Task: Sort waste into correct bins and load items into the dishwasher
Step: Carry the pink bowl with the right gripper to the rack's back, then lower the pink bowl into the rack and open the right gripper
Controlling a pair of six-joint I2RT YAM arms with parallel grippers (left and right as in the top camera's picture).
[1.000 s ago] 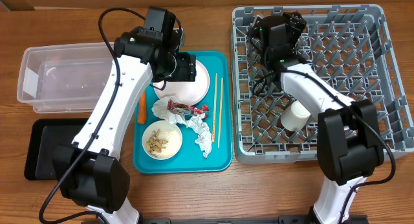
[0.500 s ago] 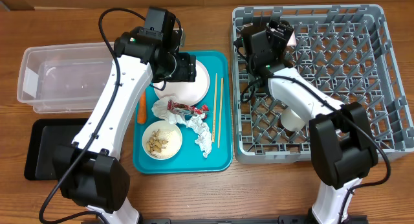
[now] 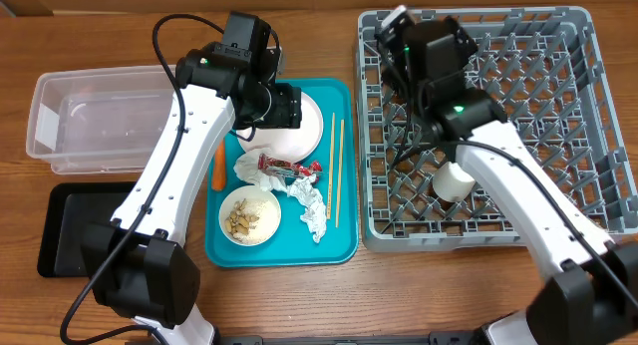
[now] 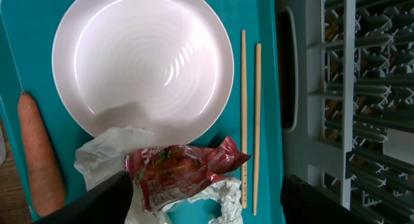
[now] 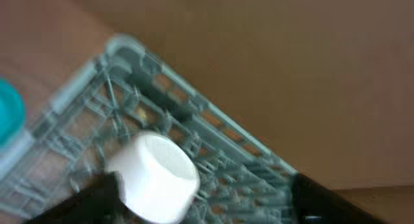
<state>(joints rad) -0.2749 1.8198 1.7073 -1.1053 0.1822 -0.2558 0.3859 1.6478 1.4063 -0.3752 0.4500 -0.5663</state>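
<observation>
Two grippers stand wide open and empty: the left gripper [image 4: 204,204], above the plate [image 4: 142,62] and red wrapper [image 4: 184,169] on the tray [image 4: 265,88], should descend squarely over the wrapper, clear of the tissue [image 4: 107,153], while the right gripper [image 5: 208,201] hangs above the back left of the rack, behind the cup.

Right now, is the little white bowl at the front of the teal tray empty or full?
Partly filled: beige food scraps lie across the floor of the bowl, with its white wall bare above them.
</observation>
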